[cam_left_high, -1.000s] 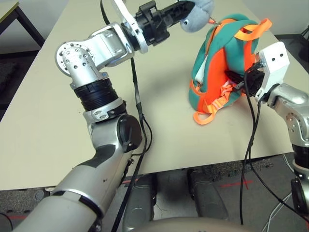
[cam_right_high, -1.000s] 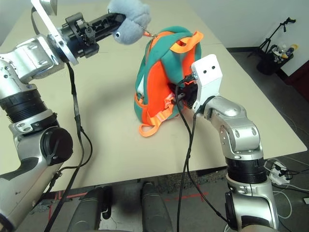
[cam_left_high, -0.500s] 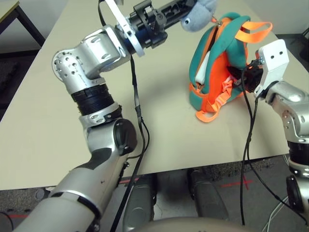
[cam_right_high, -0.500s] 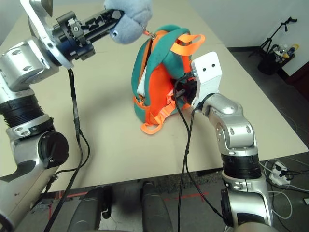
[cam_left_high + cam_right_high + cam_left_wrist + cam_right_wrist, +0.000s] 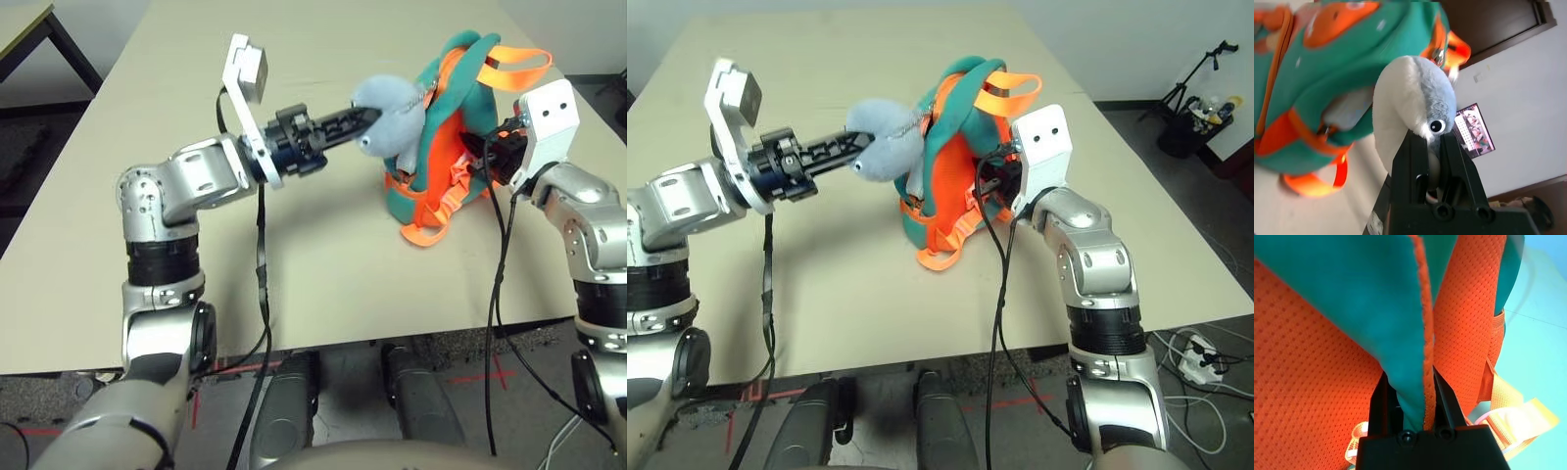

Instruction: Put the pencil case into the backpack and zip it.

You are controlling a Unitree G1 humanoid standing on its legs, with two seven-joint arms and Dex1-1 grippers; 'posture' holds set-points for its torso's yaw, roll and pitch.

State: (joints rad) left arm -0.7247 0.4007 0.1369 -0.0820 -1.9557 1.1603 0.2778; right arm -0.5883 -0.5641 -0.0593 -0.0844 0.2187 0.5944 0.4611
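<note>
Zipping is judged to be under way: the backpack (image 5: 446,137) is stood upright on the tabletop (image 5: 88,196), and the grey plush charm (image 5: 387,127), which hangs from its zipper, is pinched in the nearly closed left claw (image 5: 364,116) and held out level beside the bag. A teal, orange-edged fold of the backpack's fabric is clamped between the nearly closed fingers of the right claw (image 5: 1409,399), so the bag is braced from the other side. A pale strip is glimpsed in the side opening, but whether it is the pencil case cannot be told. Trouble could be caused by the soft charm being squeezed out of the left claw under a hard pull, by the thin link to the slider being strained, or by the light bag being dragged or tipped across the tabletop if the fabric slips from the right claw.
</note>
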